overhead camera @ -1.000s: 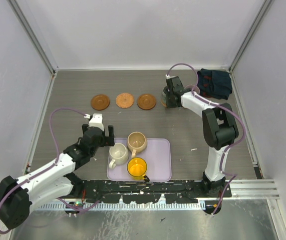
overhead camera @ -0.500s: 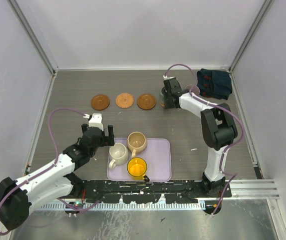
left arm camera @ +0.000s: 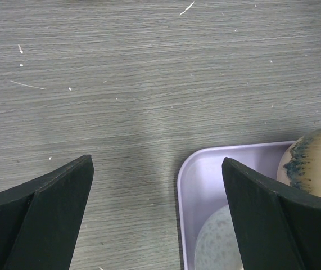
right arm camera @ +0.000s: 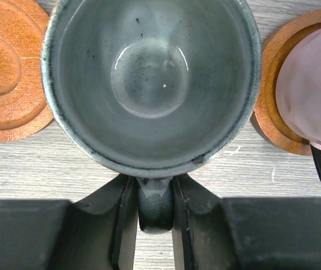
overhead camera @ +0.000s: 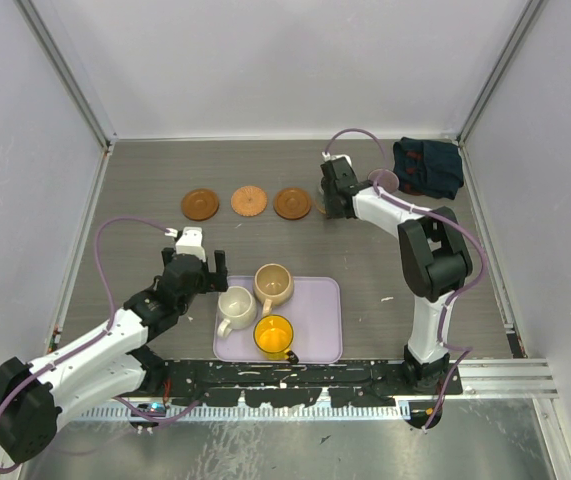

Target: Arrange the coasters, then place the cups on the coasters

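Robot lab test cell: white panel walls, metal corner posts, mounting rail along grey table edge.

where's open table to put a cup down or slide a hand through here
Bare table runs between the three coasters and the lavender tray, and also right of the tray. The tray's right half is bare. Crowded: its left half with three cups, and the back right, where the grey-green cup, mauve cup and dark cloth bunch.
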`<state>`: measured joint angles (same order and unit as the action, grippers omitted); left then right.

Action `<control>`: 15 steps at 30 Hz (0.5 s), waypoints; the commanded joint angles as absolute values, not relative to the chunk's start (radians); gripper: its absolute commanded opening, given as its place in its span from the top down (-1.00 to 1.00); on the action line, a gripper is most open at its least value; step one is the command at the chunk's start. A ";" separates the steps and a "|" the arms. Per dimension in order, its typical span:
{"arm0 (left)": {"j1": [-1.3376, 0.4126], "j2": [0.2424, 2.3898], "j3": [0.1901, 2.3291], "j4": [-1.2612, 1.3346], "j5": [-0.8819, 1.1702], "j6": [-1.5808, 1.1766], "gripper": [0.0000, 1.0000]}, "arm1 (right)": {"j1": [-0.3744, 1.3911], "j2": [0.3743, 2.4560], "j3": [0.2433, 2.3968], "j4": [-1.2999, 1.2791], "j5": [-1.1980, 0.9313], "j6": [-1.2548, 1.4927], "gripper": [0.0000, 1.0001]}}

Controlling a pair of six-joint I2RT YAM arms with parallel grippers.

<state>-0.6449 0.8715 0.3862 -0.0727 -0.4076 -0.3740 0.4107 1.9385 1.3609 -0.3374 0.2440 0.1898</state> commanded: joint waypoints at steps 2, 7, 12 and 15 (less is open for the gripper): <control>-0.641 0.851 0.385 -0.054 -0.425 -0.373 -0.96 | 0.415 1.932 1.370 -0.311 0.340 0.217 0.48; -0.641 0.859 0.389 -0.052 -0.425 -0.370 -0.96 | 0.415 1.938 1.375 -0.311 0.356 0.226 0.58; -0.641 0.863 0.389 -0.050 -0.425 -0.370 -0.96 | 0.415 1.942 1.378 -0.314 0.376 0.232 0.64; -0.641 0.864 0.388 -0.048 -0.423 -0.371 -0.96 | 0.415 1.945 1.378 -0.320 0.383 0.238 0.66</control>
